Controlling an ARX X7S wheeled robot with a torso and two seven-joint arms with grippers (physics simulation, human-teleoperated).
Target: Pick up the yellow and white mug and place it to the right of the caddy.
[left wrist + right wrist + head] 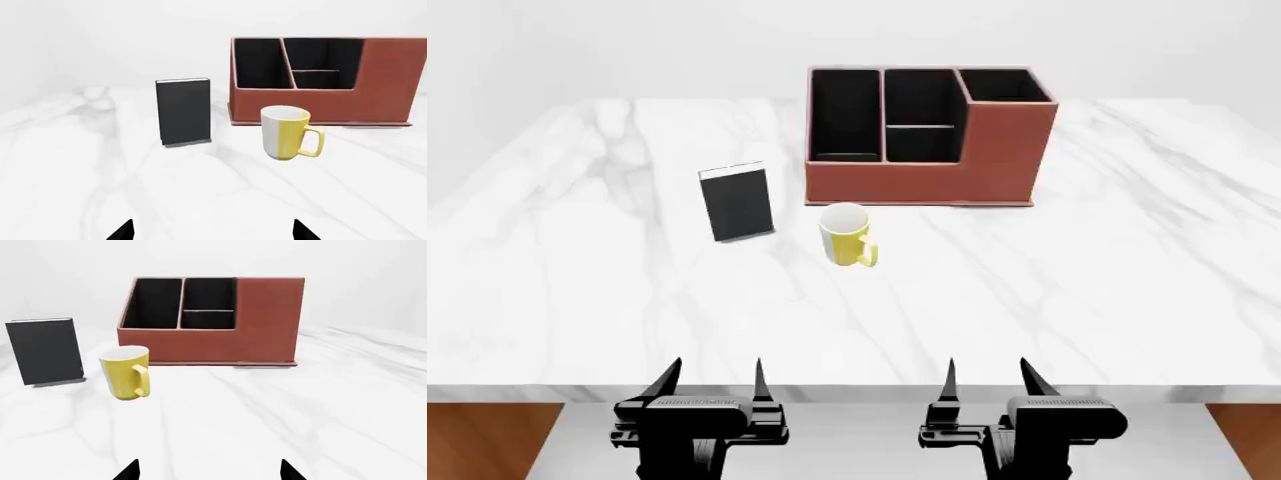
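Note:
The yellow and white mug (846, 235) stands upright on the marble table, just in front of the caddy (928, 160), handle toward the right. It also shows as the mug (288, 132) in the left wrist view and the mug (126, 372) in the right wrist view. The reddish-brown caddy (373, 85) (213, 335) has black-lined compartments and a taller right section. My left gripper (713, 385) and right gripper (988, 383) hover at the table's near edge, both open and empty, well short of the mug. Only fingertips (123, 231) (287, 470) show in the wrist views.
A small black upright book (737, 203) stands left of the mug, also seen as the book (184, 112) (45, 351). The white marble table (1121, 260) stretches wide to the right of the caddy. Its front edge runs just ahead of the grippers.

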